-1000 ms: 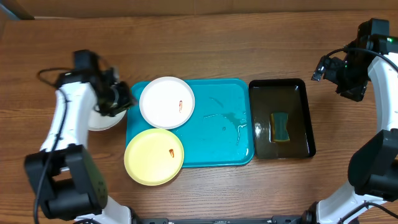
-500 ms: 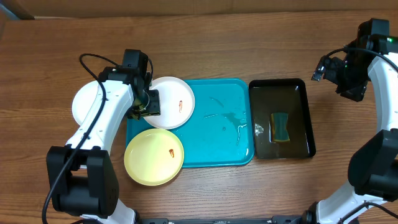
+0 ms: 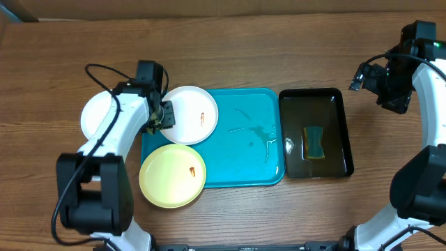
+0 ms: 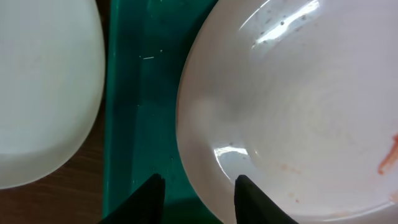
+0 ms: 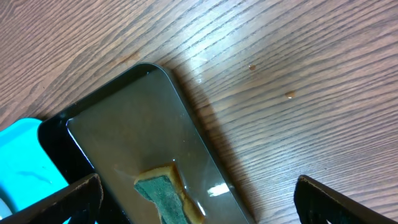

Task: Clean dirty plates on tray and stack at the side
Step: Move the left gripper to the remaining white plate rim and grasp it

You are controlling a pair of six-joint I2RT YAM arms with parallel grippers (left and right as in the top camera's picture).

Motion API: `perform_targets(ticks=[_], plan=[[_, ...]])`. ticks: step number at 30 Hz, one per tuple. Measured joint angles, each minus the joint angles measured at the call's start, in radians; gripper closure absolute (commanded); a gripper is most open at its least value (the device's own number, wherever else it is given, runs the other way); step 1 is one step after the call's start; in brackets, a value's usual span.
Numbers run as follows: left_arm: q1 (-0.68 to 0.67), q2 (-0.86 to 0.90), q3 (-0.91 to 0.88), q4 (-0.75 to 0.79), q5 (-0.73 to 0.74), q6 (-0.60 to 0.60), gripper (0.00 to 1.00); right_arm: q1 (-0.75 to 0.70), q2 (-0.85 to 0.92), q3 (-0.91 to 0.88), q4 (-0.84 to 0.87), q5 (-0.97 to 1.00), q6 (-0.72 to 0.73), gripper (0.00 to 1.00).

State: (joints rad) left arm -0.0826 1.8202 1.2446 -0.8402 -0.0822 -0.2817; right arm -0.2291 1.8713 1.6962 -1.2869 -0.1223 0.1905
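Left wrist: gripper astride plate rim

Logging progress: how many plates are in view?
3: a white plate on the table left of the tray, partly behind the left arm; a smeared white plate at the tray's far-left corner; a yellow-green plate at its near-left corner.

white arms, black joints, looping black cable, black-fingered left tool
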Motion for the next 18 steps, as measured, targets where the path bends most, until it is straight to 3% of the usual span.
perform_targets(ticks=[3,10,18], plan=[[0.0,0.047,-0.003,0.026,-0.005,0.0,0.66,0.0,0.0,0.0,0.0,0.0,0.0,0.0],[0.0,0.063,-0.003,0.049,0.063,-0.004,0.88,0.0,0.0,0.0,0.0,0.0,0.0,0.0],[-0.021,0.063,-0.002,0.056,0.291,-0.002,0.87,0.0,0.0,0.0,0.0,0.0,0.0,0.0]])
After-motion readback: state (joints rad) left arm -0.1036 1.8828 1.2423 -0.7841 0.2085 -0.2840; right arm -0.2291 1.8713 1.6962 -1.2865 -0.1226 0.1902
